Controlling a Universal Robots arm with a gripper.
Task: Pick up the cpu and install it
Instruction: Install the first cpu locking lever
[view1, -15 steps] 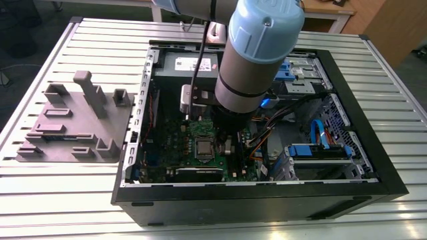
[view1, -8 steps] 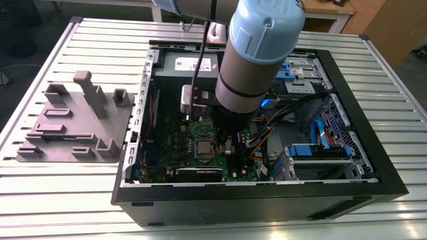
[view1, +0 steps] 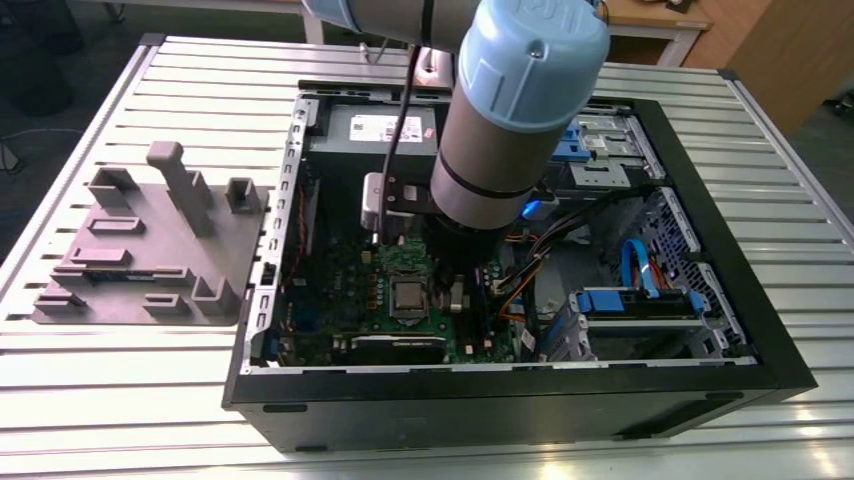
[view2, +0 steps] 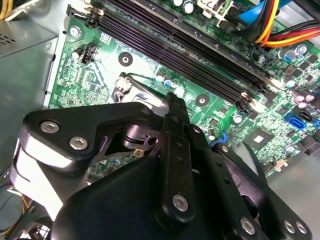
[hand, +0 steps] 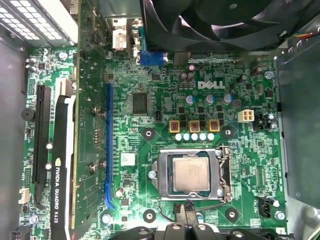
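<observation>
So the open black computer case is lying on its side on the ribbed metal table, and the grey-and-blue robot arm is reaching straight down into it, over the green motherboard.

The cpu, that small flat square chip with the silvery-grey metal top, is sitting inside the silvery rectangular socket frame on the board, flat and squared up with the frame as far as I can see. In the exterior view you can just spot the socket a bit to that view's left of where the arm comes down.

The black gripper hangs just above the board right beside the socket. In the second wrist view its fingers look drawn in close together, a narrow pinch with nothing held between them. In the first wrist view the fingertips poke in at the socket's edge, near the chip but apart from it.

Around it: the long black memory slots, a blue expansion slot, a black graphics card, and a black fan. Off to the exterior view's left on the table there's a grey plastic fixture tray.
</observation>
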